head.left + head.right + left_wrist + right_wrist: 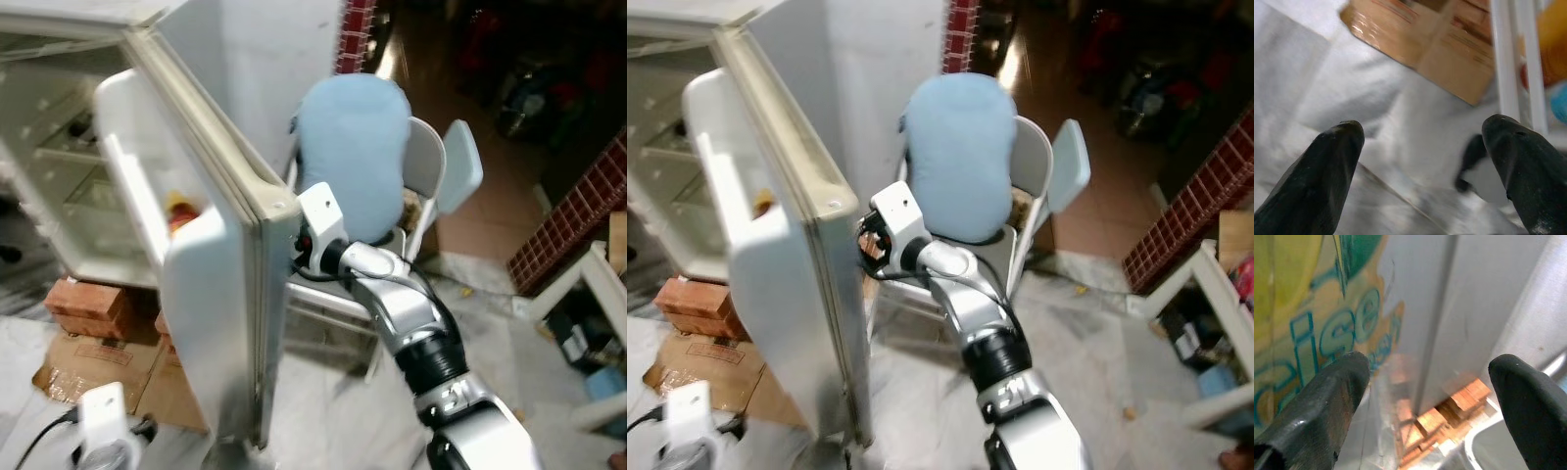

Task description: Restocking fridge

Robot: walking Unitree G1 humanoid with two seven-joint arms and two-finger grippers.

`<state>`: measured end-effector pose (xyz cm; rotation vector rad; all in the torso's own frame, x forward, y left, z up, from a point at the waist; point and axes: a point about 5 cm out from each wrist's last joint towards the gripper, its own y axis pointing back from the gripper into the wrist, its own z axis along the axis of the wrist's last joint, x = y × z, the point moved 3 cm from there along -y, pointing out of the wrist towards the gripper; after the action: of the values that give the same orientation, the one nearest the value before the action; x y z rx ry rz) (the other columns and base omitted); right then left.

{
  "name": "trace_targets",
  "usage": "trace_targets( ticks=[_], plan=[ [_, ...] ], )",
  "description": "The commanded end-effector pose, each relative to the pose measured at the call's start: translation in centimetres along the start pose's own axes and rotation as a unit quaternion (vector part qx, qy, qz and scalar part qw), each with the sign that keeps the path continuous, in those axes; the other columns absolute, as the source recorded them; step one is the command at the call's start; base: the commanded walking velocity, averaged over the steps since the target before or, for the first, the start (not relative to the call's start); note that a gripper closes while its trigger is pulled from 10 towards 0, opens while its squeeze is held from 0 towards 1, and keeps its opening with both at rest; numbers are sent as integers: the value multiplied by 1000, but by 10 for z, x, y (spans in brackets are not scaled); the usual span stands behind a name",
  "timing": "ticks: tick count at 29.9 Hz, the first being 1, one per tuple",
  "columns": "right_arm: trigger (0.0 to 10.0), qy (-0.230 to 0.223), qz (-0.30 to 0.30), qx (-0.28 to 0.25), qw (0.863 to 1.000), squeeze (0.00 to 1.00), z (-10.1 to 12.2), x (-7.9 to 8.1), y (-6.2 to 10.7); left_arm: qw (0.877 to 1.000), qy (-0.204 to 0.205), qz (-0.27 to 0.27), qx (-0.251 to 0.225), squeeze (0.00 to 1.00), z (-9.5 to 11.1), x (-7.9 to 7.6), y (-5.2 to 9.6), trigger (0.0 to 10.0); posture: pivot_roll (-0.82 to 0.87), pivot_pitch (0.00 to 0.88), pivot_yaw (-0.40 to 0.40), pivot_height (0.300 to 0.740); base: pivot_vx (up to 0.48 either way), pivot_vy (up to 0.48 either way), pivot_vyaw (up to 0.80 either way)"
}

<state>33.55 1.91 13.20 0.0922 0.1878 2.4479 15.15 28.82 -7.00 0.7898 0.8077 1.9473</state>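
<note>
The white fridge [69,147] stands open at the left, its door [211,284] swung toward me. A bottle with a red and yellow top [179,211] sits in the door shelf. My right arm [392,304] reaches to the door's outer edge, wrist [318,230] against it. In the right wrist view the right gripper [1425,396] is open. A yellow and green printed sticker on the door's outer face is close beside one finger [1327,396], with the door's grey side [1488,308] ahead. My left gripper [1422,161] is open and hangs low over the floor.
A white chair [431,166] with a pale blue cushion [353,157] stands right behind the door. Bricks [83,299] and flattened cardboard [98,357] lie under the fridge. A red lattice [578,215] and a white frame [588,284] stand at the right.
</note>
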Motion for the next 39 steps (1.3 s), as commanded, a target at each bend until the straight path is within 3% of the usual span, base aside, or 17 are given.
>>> trace_targets(
  ticks=[1,12,14,19,27,33,39],
  plan=[
    [10000,13,1,-5,1000,0,7,-2,0,1000,7,-15,-3,0,1,-14,0,10000,171,0,-75,740,0,480,0],
    [10000,14,14,-9,1000,0,9,1,0,1000,7,-15,-3,0,1,-14,-2,10000,170,0,-74,740,0,480,0],
    [10000,4,37,-13,999,0,10,7,1,1000,7,-15,-3,0,1,-14,-2,10000,170,0,-74,740,0,480,0],
    [10000,-25,162,-35,986,0,16,38,10,1000,8,-6,-4,0,0,-12,-2,10000,179,0,-80,740,0,478,0],
    [10000,-12,241,-28,970,0,16,47,24,1000,2,-2,-14,0,-1,-7,-2,10000,178,0,-82,740,0,296,0],
    [10000,-16,262,-26,965,0,19,47,29,1000,3,7,-16,0,-2,-4,-3,10000,182,0,-83,740,0,0,0],
    [10000,-10,289,-28,957,0,23,52,35,998,-5,49,-32,0,1,6,-3,10000,183,0,-82,740,0,0,0]
  ],
)
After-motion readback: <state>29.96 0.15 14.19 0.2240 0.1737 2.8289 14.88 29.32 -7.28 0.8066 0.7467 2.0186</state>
